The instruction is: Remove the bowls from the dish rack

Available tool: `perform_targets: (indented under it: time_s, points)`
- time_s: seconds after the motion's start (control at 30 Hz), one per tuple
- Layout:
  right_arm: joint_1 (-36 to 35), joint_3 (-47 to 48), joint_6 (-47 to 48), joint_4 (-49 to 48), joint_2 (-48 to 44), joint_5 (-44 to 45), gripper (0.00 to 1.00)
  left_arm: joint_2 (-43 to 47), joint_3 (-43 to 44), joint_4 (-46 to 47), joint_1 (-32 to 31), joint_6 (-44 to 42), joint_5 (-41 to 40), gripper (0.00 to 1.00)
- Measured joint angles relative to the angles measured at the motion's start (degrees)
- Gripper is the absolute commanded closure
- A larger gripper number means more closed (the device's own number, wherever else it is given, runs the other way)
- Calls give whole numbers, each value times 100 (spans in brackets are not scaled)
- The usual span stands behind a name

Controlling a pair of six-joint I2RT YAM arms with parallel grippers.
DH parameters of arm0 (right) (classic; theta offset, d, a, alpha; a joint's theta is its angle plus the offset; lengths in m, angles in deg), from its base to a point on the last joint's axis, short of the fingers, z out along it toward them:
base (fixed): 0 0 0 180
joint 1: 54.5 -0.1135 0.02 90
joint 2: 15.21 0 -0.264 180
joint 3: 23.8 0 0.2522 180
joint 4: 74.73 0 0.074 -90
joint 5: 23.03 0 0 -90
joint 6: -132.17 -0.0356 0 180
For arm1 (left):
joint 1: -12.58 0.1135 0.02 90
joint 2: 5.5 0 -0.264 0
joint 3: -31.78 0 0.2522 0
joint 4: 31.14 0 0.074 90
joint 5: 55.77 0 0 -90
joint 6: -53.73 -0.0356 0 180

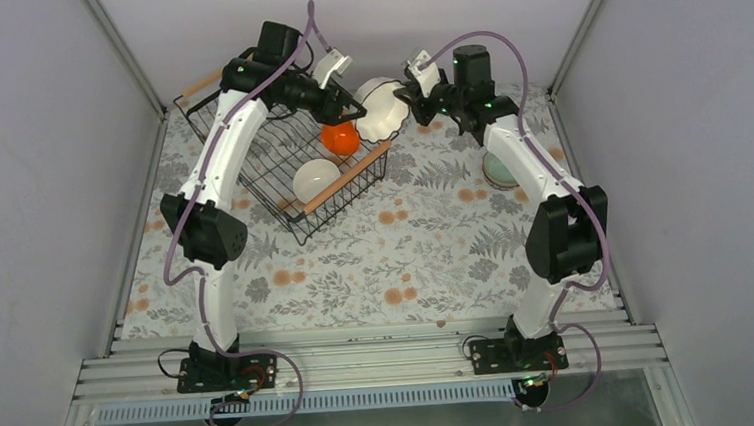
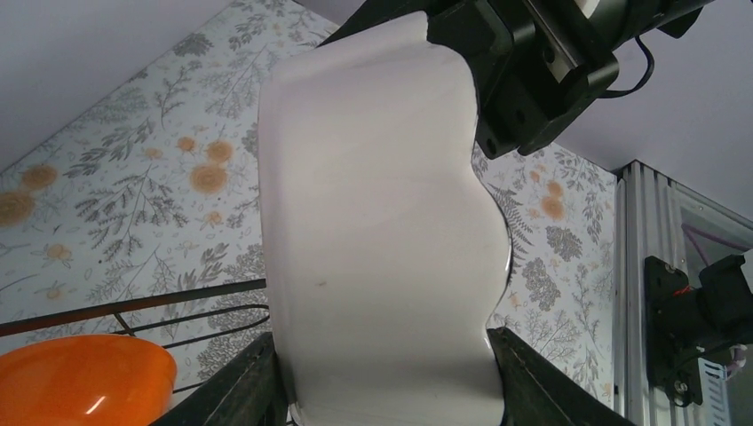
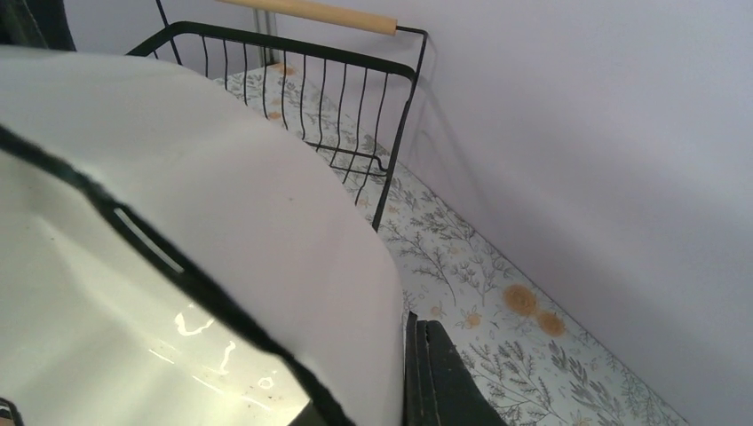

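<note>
A scallop-edged white bowl (image 1: 382,107) hangs in the air just right of the dish rack (image 1: 249,167), held by my right gripper. My left gripper (image 1: 357,104) is opening around it; in the left wrist view (image 2: 386,355) its fingers are on both sides of the bowl (image 2: 373,222). My right gripper (image 1: 409,94) grips the bowl's other end; in the right wrist view one finger (image 3: 444,382) lies flat against the bowl's outer wall (image 3: 266,204). An orange bowl (image 1: 341,138) and a plain white bowl (image 1: 316,180) sit in the rack.
A pale green bowl (image 1: 498,169) sits on the floral tablecloth beside my right arm. The rack has a wooden handle at its near end (image 1: 339,181) and its far end (image 1: 202,83). Grey walls close in the table on three sides.
</note>
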Motion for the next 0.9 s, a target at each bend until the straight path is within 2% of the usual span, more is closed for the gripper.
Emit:
perform_targets:
  time_s: [0.07, 0.1, 0.13, 0.37, 0.57, 0.8, 0.83, 0.9]
  points:
    - [0, 13, -33, 52, 0, -22, 96, 0, 0, 0, -4, -2, 2, 11]
    - [0, 39, -109, 138, 0, 2, 96, 0, 0, 17, -15, -48, 28, 2]
    - [0, 52, -153, 205, 0, 20, 96, 2, 9, 17, -33, -81, 42, 0]
    - [0, 166, -411, 879, -103, 199, 96, 46, 48, 37, -138, -155, -186, 0]
    - [105, 629, -463, 1637, -496, 839, 96, 341, -173, 210, -127, -208, -1080, 0]
    - [778, 745, -365, 2446, -1167, 1322, 96, 1331, -1460, 1058, -177, -256, -3123, 0]
    - [951, 693, -236, 2872, -1357, 1534, 96, 1469, -1784, 1346, -138, -273, -3934, 0]
    - [957, 592, -162, 2949, -1397, 1576, 96, 1486, -1919, 1513, -136, -302, -4236, 0]
